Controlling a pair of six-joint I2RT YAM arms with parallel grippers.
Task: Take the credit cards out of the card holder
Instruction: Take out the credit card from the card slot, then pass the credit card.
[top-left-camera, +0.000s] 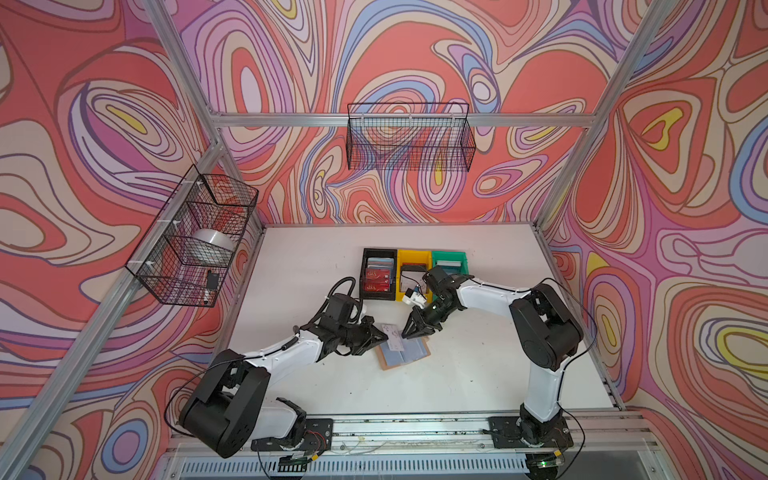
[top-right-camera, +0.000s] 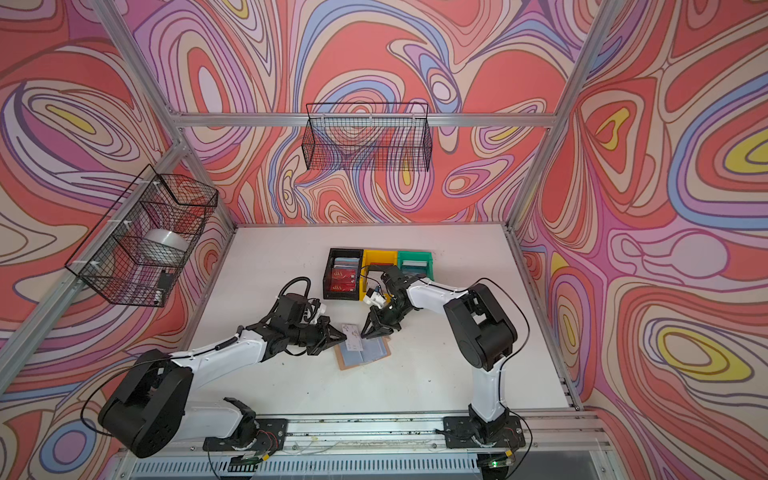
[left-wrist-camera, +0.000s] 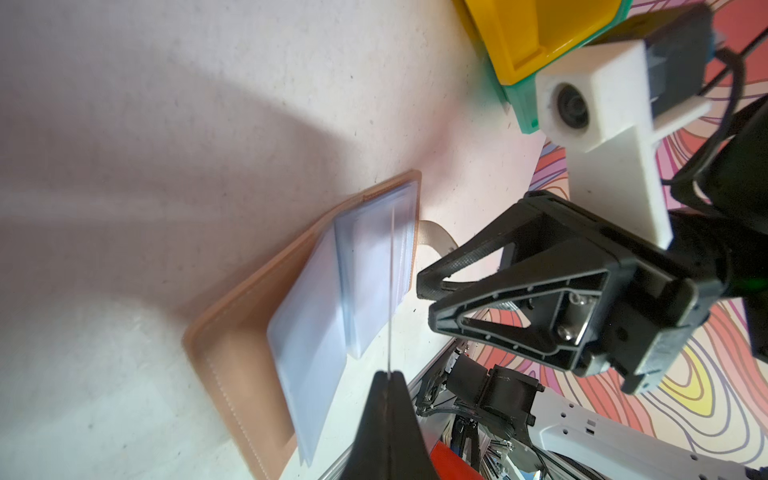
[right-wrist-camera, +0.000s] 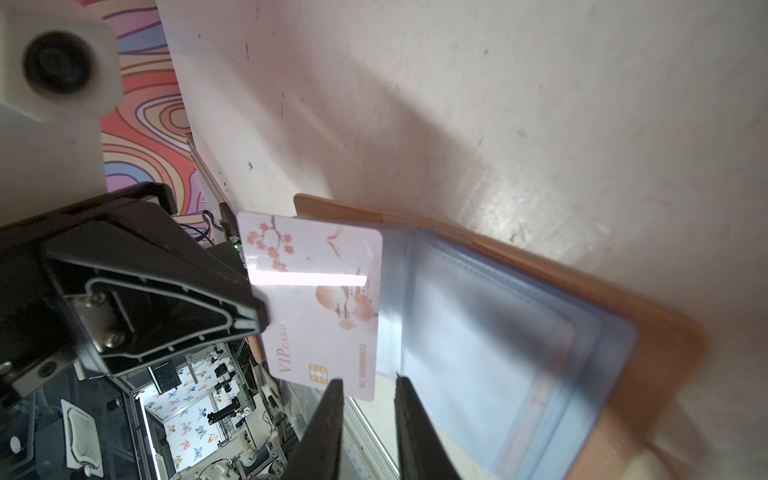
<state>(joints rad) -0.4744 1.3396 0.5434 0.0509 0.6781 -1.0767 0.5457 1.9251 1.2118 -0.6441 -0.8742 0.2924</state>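
Note:
The tan card holder lies open on the white table, its clear bluish sleeve pages facing up. My left gripper is shut on one edge of a white credit card printed with pink blossoms. That card hangs above the holder's left side and shows edge-on in the left wrist view. My right gripper stands open just right of the card. Its fingertips are close to the card's corner, with nothing clamped between them.
Three bins stand in a row behind the grippers: a black bin with red and blue cards, a yellow bin and a green bin. Wire baskets hang on the back and left walls.

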